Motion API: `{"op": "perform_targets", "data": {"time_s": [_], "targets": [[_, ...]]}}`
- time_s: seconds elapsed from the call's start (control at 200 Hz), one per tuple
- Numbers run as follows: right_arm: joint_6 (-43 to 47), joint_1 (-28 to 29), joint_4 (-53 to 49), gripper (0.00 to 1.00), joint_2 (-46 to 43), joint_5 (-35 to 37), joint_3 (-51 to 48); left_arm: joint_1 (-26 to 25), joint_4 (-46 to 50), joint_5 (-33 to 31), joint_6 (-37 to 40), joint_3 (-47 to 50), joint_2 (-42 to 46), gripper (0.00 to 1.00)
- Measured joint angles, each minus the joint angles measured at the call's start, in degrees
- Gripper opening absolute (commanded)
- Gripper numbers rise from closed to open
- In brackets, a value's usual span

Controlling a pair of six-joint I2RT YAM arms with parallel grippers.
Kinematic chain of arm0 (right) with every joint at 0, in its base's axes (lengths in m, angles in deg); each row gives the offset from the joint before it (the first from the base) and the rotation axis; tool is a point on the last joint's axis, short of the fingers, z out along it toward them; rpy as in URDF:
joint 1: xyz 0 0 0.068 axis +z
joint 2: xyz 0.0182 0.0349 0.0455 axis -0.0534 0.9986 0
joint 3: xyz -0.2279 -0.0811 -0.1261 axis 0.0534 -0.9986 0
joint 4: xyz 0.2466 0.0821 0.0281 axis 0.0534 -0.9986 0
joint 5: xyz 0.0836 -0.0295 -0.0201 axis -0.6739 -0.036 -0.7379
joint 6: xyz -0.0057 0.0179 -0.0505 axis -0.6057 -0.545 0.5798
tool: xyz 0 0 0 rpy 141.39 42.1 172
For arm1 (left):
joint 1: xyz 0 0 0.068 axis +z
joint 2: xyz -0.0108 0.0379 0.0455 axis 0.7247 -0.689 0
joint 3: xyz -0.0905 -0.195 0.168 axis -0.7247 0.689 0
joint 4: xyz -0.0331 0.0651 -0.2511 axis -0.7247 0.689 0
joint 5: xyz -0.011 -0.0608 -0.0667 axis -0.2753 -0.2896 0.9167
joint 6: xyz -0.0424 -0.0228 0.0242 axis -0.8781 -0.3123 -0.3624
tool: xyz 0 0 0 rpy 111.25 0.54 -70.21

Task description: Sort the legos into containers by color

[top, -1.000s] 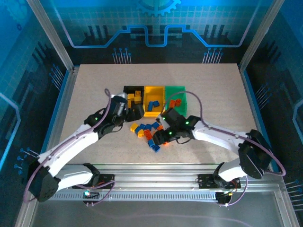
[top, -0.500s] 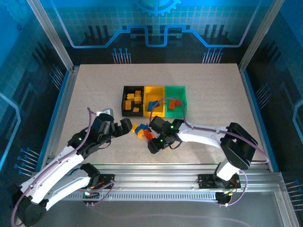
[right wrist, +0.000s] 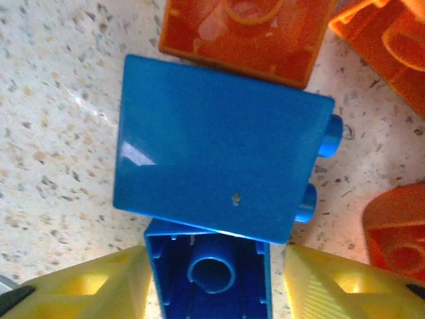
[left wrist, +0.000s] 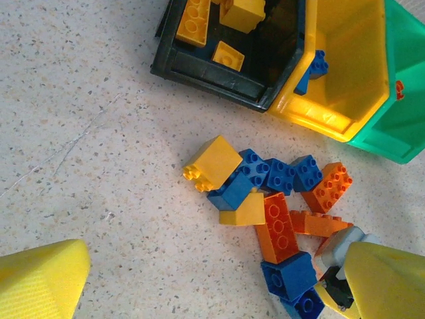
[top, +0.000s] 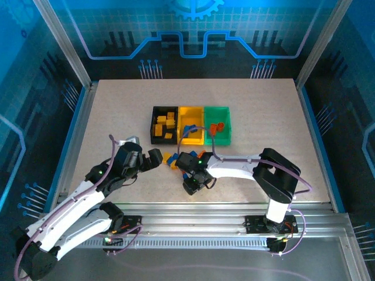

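Both arms pulled back from the bins (top: 190,108); left gripper (top: 153,157) gaping.
My right gripper (right wrist: 214,276) straddles a small blue lego (right wrist: 199,292), pinch uncertain. The bigger blue lego (right wrist: 219,146) overlapping it just ahead could drag along or lever it loose.

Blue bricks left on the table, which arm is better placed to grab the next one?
Right: the right gripper straddles a blue brick; the left gripper hangs open beside the pile.
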Motion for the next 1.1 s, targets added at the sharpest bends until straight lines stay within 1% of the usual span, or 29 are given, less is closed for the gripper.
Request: {"op": "perform_targets", "data": {"time_s": [0.11, 0.26, 0.33, 0.52, 0.58, 0.645, 0.745, 0.8, 0.885, 0.95, 0.965, 1.021, 1.101], "targets": [[0.0, 0.1, 0.1, 0.40, 0.0, 1.0, 0.0, 0.0, 0.0, -0.1, 0.0, 0.3, 0.0, 0.99], [0.0, 0.2, 1.1, 0.36, -1.2, 1.2, -1.2, 0.0, 0.0, -0.1, 0.0, 0.3, 0.0, 0.99], [0.0, 0.2, 1.2, 0.35, -3.7, 1.3, -2.7, 0.0, 0.0, -0.1, -0.1, 0.5, 0.0, 0.99], [0.0, -0.2, -1.0, 0.36, -15.1, 2.3, -4.9, 0.0, -0.1, -0.1, -0.4, 1.6, 0.0, 0.99], [0.1, -1.4, -1.9, 0.36, -19.0, 2.3, -4.8, 0.0, 0.0, -0.1, -0.5, 2.3, 0.0, 0.99], [0.6, -3.3, -2.7, 0.37, -21.3, 2.1, -4.1, 0.0, 0.0, -0.1, -0.8, 3.3, 0.0, 0.99], [1.5, -9.0, -3.2, 0.37, -21.9, 0.9, -0.1, 0.0, 0.0, -0.1, -2.0, 5.2, 0.5, 0.99], [2.0, -13.3, -3.4, 0.37, -19.8, 0.1, 4.5, 0.0, 0.1, 0.0, -2.6, 6.1, 0.7, 0.99], [2.4, -16.9, -2.1, 0.36, -13.4, -0.3, 13.1, 0.0, 0.1, 0.2, -3.3, 6.4, 0.9, 0.99], [2.5, -18.3, -1.0, 0.36, -8.6, -0.6, 18.3, 0.0, 0.1, 0.3, -3.5, 6.4, 1.0, 0.99], [2.5, -18.9, -0.8, 0.36, -5.5, -0.9, 21.3, 0.0, 0.1, 0.4, -3.5, 6.4, 1.1, 0.99], [2.4, -19.9, -0.9, 0.36, 0.2, -1.1, 26.6, 0.0, 0.0, 0.6, -3.8, 6.7, 1.6, 0.99], [2.2, -21.1, -1.0, 0.37, 7.8, -1.1, 32.5, 0.0, 0.0, 0.8, -4.6, 7.3, 2.2, 0.99]]}}
